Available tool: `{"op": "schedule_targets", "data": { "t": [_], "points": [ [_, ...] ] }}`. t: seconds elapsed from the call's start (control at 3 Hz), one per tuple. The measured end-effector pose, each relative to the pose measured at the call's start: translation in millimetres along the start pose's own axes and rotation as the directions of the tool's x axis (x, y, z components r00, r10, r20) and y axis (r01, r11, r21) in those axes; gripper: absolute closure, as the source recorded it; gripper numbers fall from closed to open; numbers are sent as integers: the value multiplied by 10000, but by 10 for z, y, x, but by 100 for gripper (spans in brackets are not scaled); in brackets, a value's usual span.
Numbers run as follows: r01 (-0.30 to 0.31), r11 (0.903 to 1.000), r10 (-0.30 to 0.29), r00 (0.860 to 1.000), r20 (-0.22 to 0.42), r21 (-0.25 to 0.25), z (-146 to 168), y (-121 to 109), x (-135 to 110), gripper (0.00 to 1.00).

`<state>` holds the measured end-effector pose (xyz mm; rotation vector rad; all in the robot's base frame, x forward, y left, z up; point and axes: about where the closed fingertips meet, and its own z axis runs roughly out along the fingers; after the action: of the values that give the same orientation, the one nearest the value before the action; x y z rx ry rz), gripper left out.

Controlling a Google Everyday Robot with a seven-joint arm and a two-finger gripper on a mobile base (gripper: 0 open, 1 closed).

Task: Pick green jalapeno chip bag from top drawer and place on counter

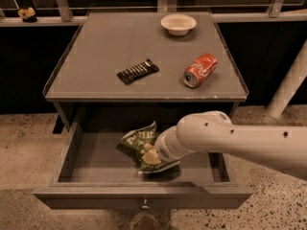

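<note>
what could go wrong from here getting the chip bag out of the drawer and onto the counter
1. The gripper is down in the top drawer at the green jalapeno chip bag; the wrinkly foil could slip during the lift.
2. On the way up, the arm could catch the front edge of the counter just above it.
3. The red soda can lies on its side and might roll if nudged.

You have a counter [120, 47] in smooth, matt grey, with the same dull finish on the drawer [91, 159]. Chip bag [139, 140]: crinkled foil with a faint sheen. The gripper [154, 156] is at the bag's 4 o'clock edge, on a smooth white arm [240, 140] that looks plastic. Can [200, 69], counter 3 o'clock: glossy metal. Candy bar [138, 71]: ribbed dark wrapper. Bowl [178, 24], 12 o'clock: smooth, pale. Floor [29, 143]: speckled, rough.
</note>
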<state>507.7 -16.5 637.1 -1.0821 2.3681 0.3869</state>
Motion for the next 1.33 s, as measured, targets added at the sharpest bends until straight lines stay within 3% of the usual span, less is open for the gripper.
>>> {"op": "schedule_targets", "data": {
  "t": [0.67, 1.33],
  "points": [
    [596, 9914, -614, 9980, 114, 1163, -664, -1, -310, 100],
    [1587, 9649, -1634, 9865, 50, 2092, -1236, 67, -615, 100]
  ]
}}
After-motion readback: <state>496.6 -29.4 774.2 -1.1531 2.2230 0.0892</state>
